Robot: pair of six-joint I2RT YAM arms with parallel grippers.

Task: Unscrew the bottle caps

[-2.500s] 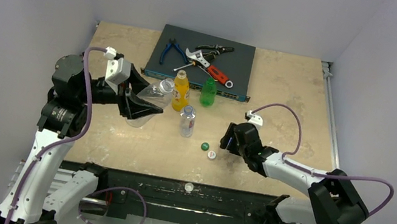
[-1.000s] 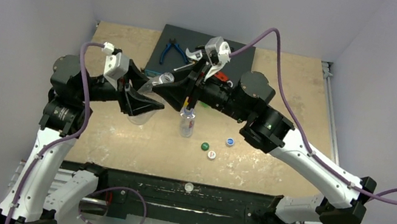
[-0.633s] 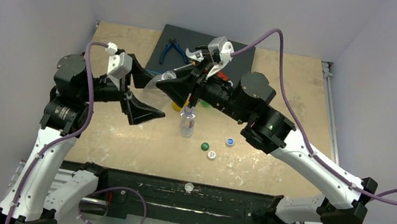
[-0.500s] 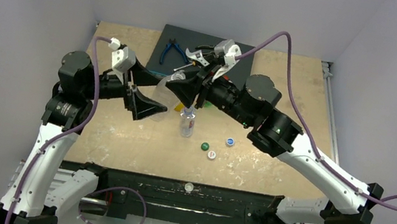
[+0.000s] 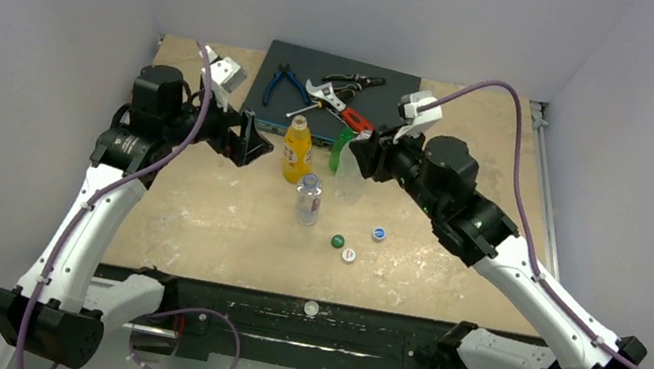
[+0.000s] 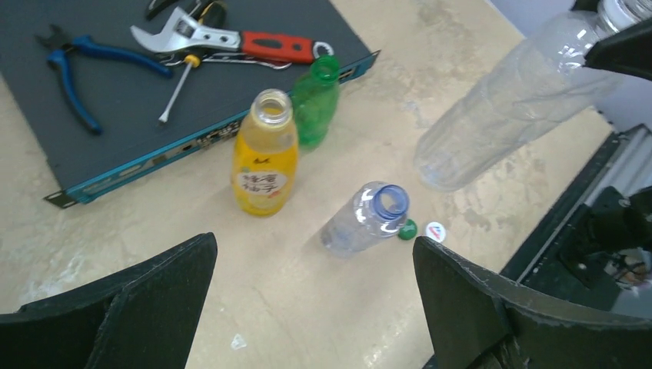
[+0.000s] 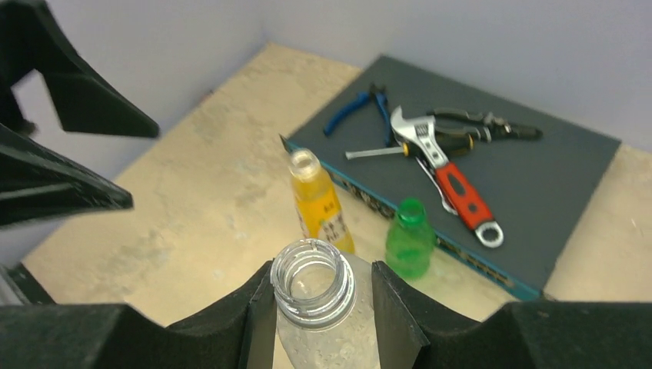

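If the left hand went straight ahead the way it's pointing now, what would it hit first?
Probably the yellow bottle, standing uncapped just ahead of the open left hand. The small clear bottle stands close beside that line, and depth is unclear, so it might meet that instead.

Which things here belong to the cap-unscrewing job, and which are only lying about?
Job: large clear bottle, orange-yellow bottle, green bottle, small clear bottle; loose green cap, white cap, blue cap.
Lying about: blue pliers, red-handled wrench, screwdriver, black pliers, dark flat box under them.
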